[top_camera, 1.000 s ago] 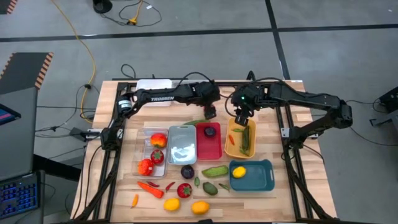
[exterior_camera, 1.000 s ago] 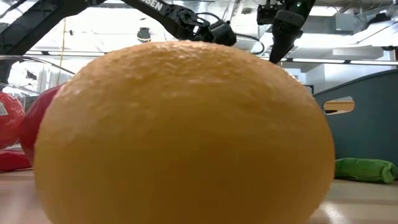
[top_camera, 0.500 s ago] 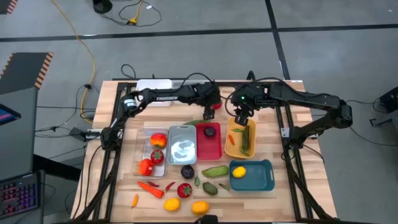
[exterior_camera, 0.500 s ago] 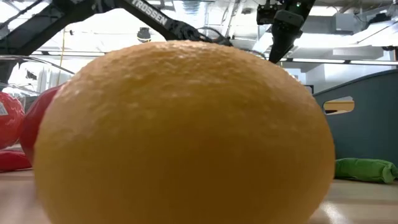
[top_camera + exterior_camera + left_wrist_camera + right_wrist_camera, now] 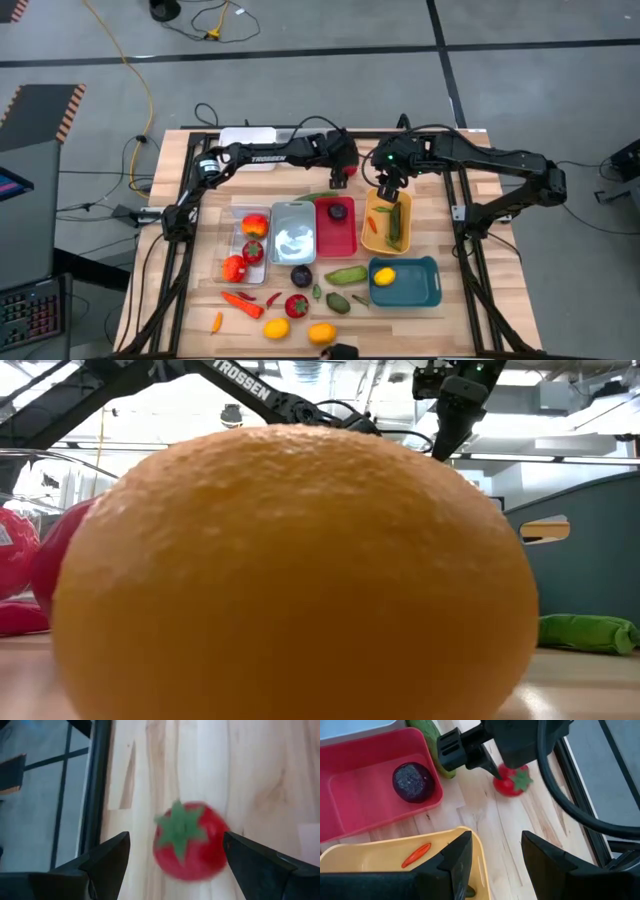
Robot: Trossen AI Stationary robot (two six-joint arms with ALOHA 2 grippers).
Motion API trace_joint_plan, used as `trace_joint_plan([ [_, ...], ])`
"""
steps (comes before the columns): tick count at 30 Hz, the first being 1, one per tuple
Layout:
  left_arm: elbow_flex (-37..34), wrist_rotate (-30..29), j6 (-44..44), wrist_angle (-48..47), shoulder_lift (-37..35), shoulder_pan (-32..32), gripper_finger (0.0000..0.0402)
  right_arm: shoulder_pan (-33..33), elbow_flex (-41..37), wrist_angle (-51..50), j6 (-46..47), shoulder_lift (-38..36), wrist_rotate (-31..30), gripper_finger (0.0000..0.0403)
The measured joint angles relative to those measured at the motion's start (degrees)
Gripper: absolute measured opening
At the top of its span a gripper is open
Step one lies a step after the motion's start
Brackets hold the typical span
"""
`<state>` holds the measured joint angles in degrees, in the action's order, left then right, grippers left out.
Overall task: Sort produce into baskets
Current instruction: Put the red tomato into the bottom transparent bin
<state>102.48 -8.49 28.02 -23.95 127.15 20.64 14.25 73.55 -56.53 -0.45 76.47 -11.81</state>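
A red tomato with a green calyx (image 5: 190,842) lies on the bare table near its far edge, and also shows in the high view (image 5: 340,183) and the right wrist view (image 5: 511,781). My left gripper (image 5: 175,865) is open just above it, one finger on either side, apart from it. My right gripper (image 5: 497,865) is open and empty over the far end of the yellow-orange basket (image 5: 387,222), which holds green pods and a small orange chili (image 5: 417,855). The red basket (image 5: 336,228) holds a purple plum (image 5: 412,782).
A clear basket (image 5: 250,235) with tomatoes, a silver-grey one (image 5: 292,232) and a teal one (image 5: 405,283) with a lemon stand mid-table. A carrot (image 5: 242,303), a lemon, an orange, a plum, green pods and chilies lie loose near the front. An orange (image 5: 290,580) fills the low view.
My left gripper has gone down toward the table near its far edge and now stands over the tomato.
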Motion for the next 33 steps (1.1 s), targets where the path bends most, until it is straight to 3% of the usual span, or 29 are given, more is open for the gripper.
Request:
trace_joint_plan([
  [5,0.0,3.29,-0.47,0.38,0.0,0.01,0.0306,0.0,0.0,0.02,0.0,0.0,-0.02,0.0198],
  [23,0.0,4.68,-9.23,-4.51,0.39,1.33,0.0306,0.01,0.0,0.0,0.0,0.0,-0.04,0.0198],
  [33,0.0,5.88,-8.1,-4.15,0.42,1.75,0.0306,0.0,0.0,0.0,0.0,0.02,-0.04,0.0198],
])
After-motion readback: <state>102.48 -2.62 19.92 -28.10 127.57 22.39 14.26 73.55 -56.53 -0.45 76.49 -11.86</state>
